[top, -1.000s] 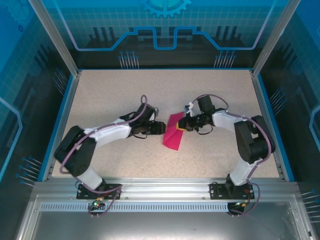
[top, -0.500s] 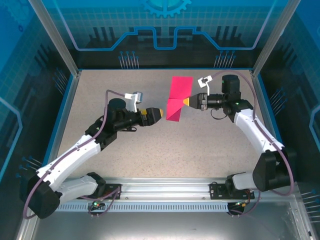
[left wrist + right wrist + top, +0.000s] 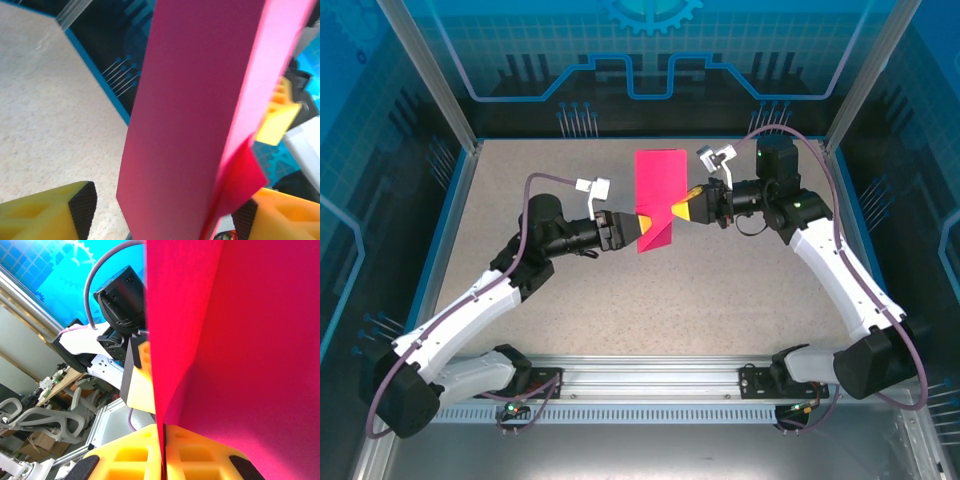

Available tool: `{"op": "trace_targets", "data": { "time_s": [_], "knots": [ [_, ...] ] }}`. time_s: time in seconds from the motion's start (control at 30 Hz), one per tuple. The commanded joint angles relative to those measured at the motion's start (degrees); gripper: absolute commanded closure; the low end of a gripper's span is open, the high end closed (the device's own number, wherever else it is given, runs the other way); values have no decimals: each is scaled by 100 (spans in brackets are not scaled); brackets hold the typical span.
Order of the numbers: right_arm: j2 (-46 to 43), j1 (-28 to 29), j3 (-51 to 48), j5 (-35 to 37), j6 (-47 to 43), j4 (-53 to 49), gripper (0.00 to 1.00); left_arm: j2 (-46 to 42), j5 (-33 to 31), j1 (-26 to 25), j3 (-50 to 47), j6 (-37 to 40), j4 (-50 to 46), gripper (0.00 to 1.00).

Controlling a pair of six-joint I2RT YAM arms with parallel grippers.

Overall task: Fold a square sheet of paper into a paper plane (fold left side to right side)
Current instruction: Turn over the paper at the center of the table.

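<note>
Some folding showed in the square sheet of paper (image 3: 655, 195), no dart yet; right fingers (image 3: 125, 459) pinched it aloft, left fingers (image 3: 45, 215) spread around its near edge.

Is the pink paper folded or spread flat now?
Folded: the paper shows overlapping layers and a crease, held off the table by the shut right claw.
</note>
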Motion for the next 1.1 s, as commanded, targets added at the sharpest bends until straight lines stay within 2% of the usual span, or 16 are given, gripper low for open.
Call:
{"op": "trace_targets", "data": {
  "time_s": [0.0, 0.13, 0.43, 0.5, 0.63, 0.67, 0.73, 0.77, 0.83, 0.9, 1.0, 1.07],
  "knots": [
    [9, 49, 147, -175, -108, -223, 92, -163, 405, 10, 21, -151, 553, 40],
    [10, 52, 148, -112, -126, -250, 92, -244, 385, 10, 3, -90, 478, 57],
    [49, -7, 104, 89, -121, -328, 90, -212, 298, 11, 19, 44, 236, 81],
    [39, -40, 95, 180, -170, -415, 85, -219, 185, 9, 57, 141, 5, 83],
    [-16, -261, 113, 764, -389, -932, 66, -278, -522, -21, 194, 551, -1068, 89],
    [-42, -339, 136, 1065, -495, -1217, 60, -296, -823, -75, 249, 706, -1460, 90],
    [-109, -534, 86, 1580, -565, -1507, 56, -307, -1676, -230, 370, 975, -2272, 94],
    [-161, -617, 61, 2057, -590, -1708, 51, -286, -2238, -350, 455, 1094, -2714, 95],
    [-240, -704, 69, 3257, -678, -2203, 50, -184, -3297, -671, 635, 1268, -3436, 98],
    [-306, -777, 28, 4478, -573, -2574, 47, 102, -4622, -1238, 959, 1332, -4185, 100],
    [-381, -933, -154, 6111, -323, -2991, 44, 894, -6202, -1763, 1711, 884, -5575, 100],
    [-453, -1055, -336, 6577, -153, -3076, 43, 1585, -6959, -1995, 2297, 377, -6588, 100]
  ]
}}
